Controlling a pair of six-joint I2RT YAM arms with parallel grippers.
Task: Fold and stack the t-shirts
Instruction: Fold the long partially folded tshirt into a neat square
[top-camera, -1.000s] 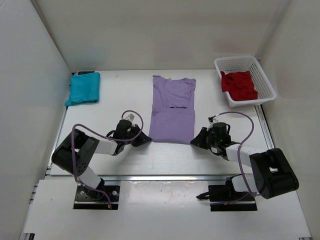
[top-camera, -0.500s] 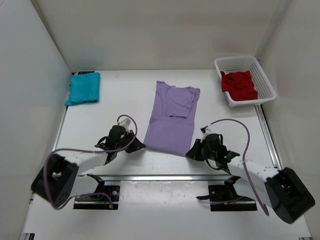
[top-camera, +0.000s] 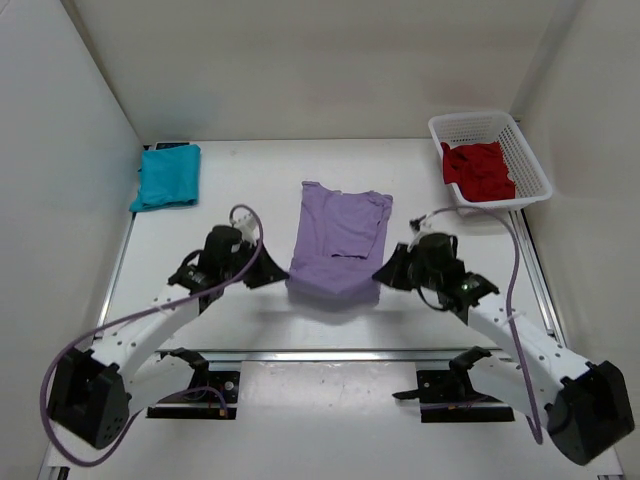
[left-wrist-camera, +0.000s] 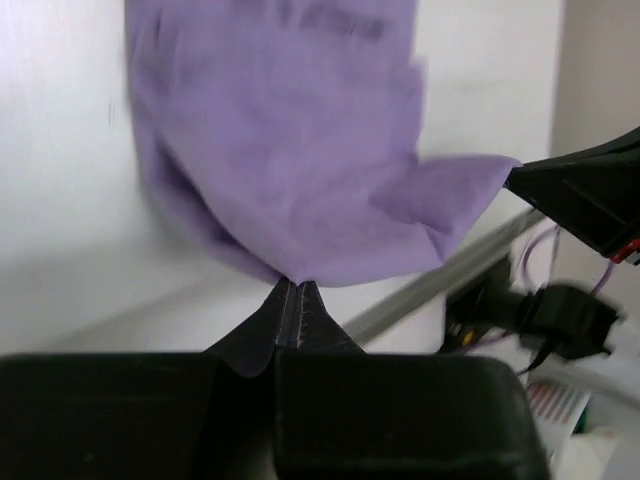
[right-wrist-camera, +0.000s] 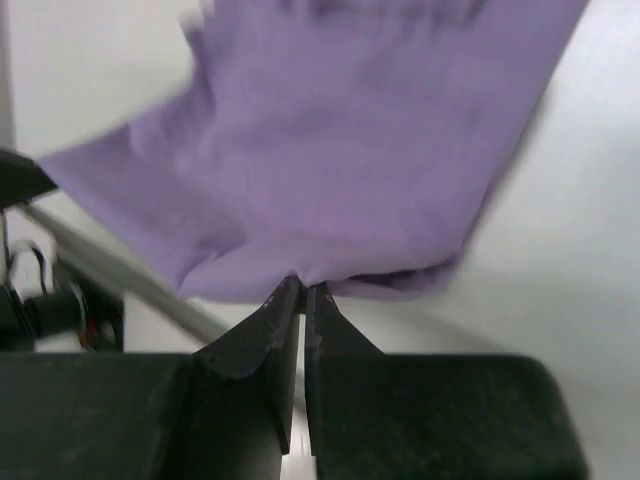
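The lavender t-shirt lies at the table's middle with its near hem lifted off the surface. My left gripper is shut on the hem's left corner, and my right gripper is shut on its right corner. In the left wrist view the purple cloth hangs from my closed tips. The right wrist view shows the same cloth pinched at my gripper. A folded teal t-shirt rests at the far left. The dark red t-shirt lies bunched in the basket.
A white mesh basket stands at the far right corner. White walls close in the table on three sides. A metal rail runs along the near edge between the arm bases.
Both grippers closed on the lavender shirt's near corners, dragged it toward the near edge, then lifted the hem up. The shirt now looks shorter.
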